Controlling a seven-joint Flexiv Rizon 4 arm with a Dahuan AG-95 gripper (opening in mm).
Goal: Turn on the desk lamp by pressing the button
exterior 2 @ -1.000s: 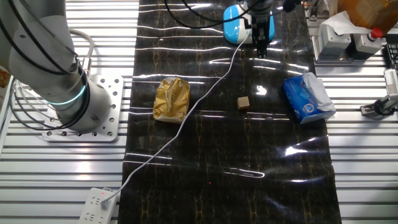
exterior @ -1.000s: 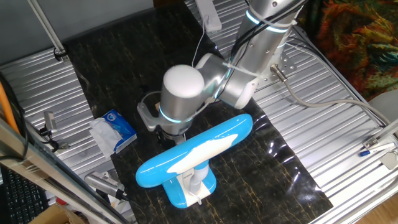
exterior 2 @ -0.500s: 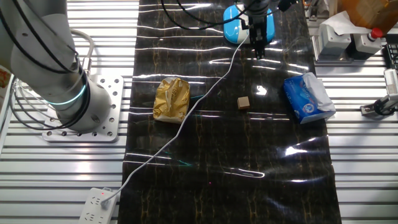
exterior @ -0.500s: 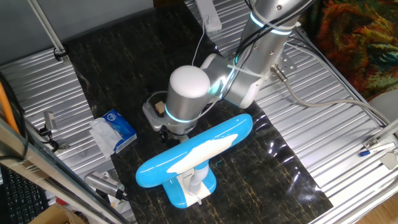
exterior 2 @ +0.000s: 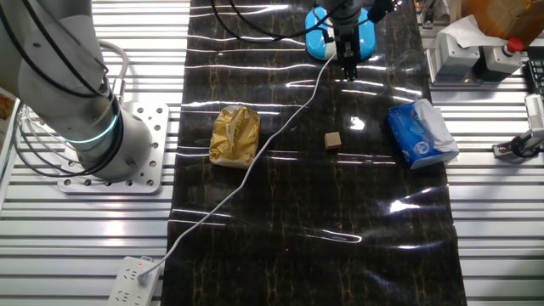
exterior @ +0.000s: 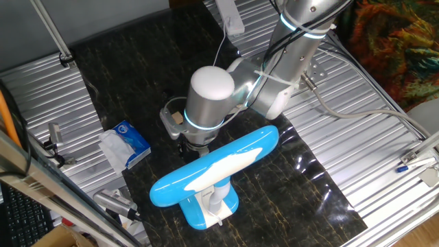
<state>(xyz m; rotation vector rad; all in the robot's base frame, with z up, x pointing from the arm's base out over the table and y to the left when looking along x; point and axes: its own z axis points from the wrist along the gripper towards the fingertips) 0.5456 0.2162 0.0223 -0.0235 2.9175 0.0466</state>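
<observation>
The desk lamp (exterior: 214, 169) stands at the near end of the black mat, its long blue-and-white head over a white neck and a blue-and-white base (exterior: 206, 210). In the other fixed view only its blue base (exterior 2: 321, 41) shows, at the top edge. The gripper (exterior 2: 347, 66) hangs right beside that base, on the side toward the brown cube, with the fingertips low near the mat. In one fixed view the arm's round wrist (exterior: 210, 103) hides the fingers. No view shows a gap or a touch between the fingertips. I cannot make out the button.
The lamp's thin white cord (exterior 2: 255, 161) runs across the black mat (exterior 2: 314, 246) to a power strip (exterior 2: 132, 274). A gold bag (exterior 2: 234, 134), a small brown cube (exterior 2: 332, 140) and a blue-and-white packet (exterior 2: 421, 132) lie on the mat. Ribbed metal table (exterior 2: 501, 221) surrounds it.
The gripper has shifted only very slightly, and the wrist has moved with it. The lamp and the other objects have not moved.
</observation>
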